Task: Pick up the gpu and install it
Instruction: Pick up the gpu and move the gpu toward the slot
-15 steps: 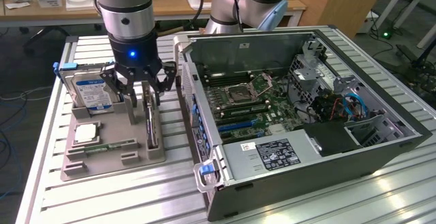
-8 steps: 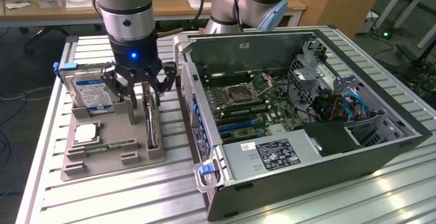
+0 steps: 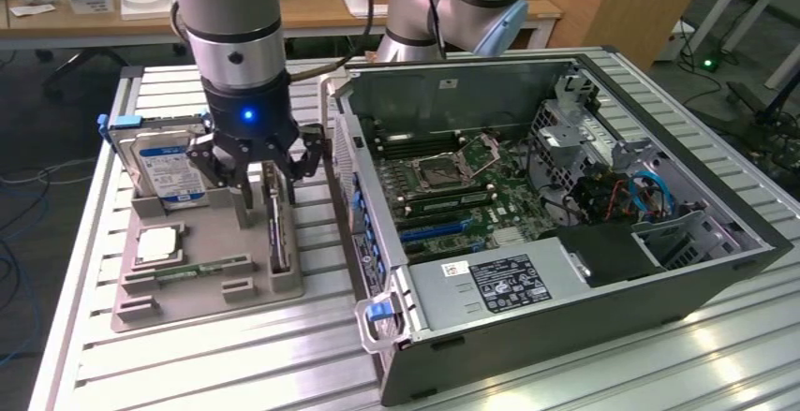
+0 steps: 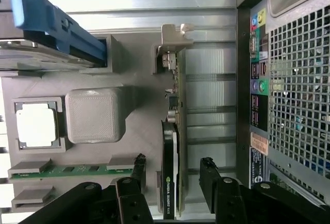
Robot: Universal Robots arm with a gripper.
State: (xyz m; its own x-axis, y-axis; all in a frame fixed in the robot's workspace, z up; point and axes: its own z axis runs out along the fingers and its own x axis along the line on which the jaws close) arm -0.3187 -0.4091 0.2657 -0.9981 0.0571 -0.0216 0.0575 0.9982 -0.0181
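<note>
From the exterior view's left, a drive stands upright at the far corner of the tray. A chip and a memory stick lie nearer the camera. The gpu stands on edge in a slot along the tray's side toward the exterior view's right. That side is just beside the case, with a narrow strip of ribbed table between them. The gripper hangs directly over the card, and its body hides the card's far end. Further right, this view looks into the open case onto the board.

The wrist view shows the covered part. The gpu is seen edge-on, with its silver bracket seated against a tray post and its black face turned toward the chip. The gripper is released. Its fingers straddle the card with a clear gap on each side and touch nothing. The finger on the case side has free room between the card and the port panel.

The card's end by the gripper is cut off by the frame, as is most of the drive. The cooler's label reads NVIDIA Quadro.
</note>
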